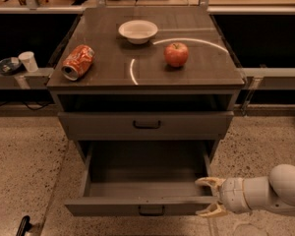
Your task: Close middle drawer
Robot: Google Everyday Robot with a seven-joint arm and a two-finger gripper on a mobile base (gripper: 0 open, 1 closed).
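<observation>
The middle drawer (pixel 140 206) is pulled far out of the grey-brown cabinet, its deep box empty and its low front with a small dark loop handle (pixel 151 210) near the bottom of the view. Above it, the taller-fronted top drawer (pixel 146 125) is shut. The lowest drawer is hidden under the open one. My gripper (pixel 209 196), cream fingers on a white arm, comes in from the right. It is open and empty, right at the right end of the middle drawer's front.
On the cabinet top (pixel 108 70) lie a toppled orange soda can (pixel 78 62), a white bowl (pixel 138 31) and a red apple (pixel 176 54). A white cup (pixel 28 61) stands on a ledge at left. Speckled floor surrounds the cabinet.
</observation>
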